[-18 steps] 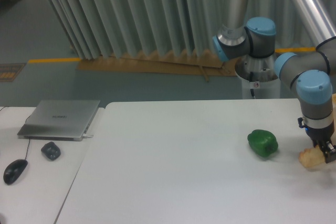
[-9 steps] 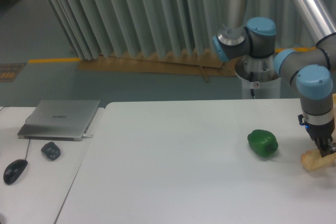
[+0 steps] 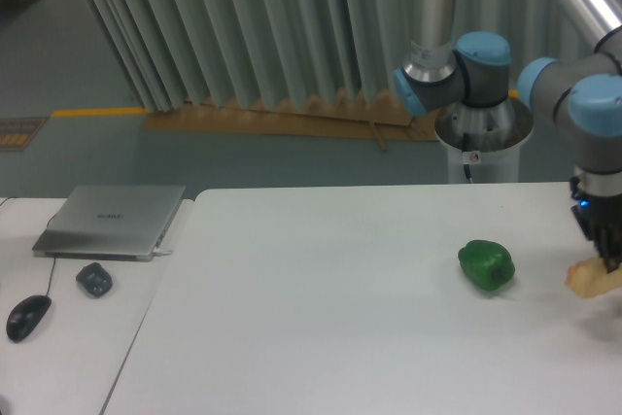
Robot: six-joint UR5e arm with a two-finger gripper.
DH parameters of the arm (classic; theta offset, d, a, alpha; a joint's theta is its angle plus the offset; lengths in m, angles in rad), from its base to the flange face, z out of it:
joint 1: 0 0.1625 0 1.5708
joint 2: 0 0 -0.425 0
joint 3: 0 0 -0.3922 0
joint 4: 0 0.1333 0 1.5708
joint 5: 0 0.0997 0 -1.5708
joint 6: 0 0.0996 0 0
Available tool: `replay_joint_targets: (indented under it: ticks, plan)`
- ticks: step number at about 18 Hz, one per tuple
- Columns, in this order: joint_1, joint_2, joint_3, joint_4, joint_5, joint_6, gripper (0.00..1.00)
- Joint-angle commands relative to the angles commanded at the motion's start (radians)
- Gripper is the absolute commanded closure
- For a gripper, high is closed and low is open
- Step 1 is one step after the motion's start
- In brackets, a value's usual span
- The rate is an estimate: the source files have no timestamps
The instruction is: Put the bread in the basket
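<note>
Observed at far right edge of white table [image 3: 321, 318]: small golden-tan bread chunk [image 3: 589, 280], partly cut off by frame edge. Black two-finger gripper [image 3: 609, 261] positioned directly over it, fingers apparently closed on the bread; contact partly hidden. Glossy green bell pepper [image 3: 486, 264] noted left of bread, apart. Closed silver laptop [image 3: 112, 220], dark mouse [image 3: 28, 316] at far left.

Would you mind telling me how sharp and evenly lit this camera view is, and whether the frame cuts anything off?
Fixed camera: soft, low-resolution throughout; lighting flat, with faint shadows under the green pepper; the white table looks slightly washed out; the right edge crops the bread and the tool.
</note>
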Motion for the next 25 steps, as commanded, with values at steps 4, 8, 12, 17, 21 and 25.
replay_joint_targets:
  ticks: [4,8,12,17,21,25]
  plan:
    - [0.071,0.025,0.014,-0.047,0.000,0.131,0.96]
    - [0.156,0.046,0.029,-0.086,0.000,0.295,0.96]
    - [0.262,0.037,0.018,-0.077,0.002,0.495,0.95]
    - [0.299,0.032,-0.011,-0.071,0.023,0.648,0.93]
    - [0.263,0.035,-0.043,-0.072,0.078,0.646,0.91]
    - [0.246,0.042,-0.072,-0.074,0.090,0.648,0.89]
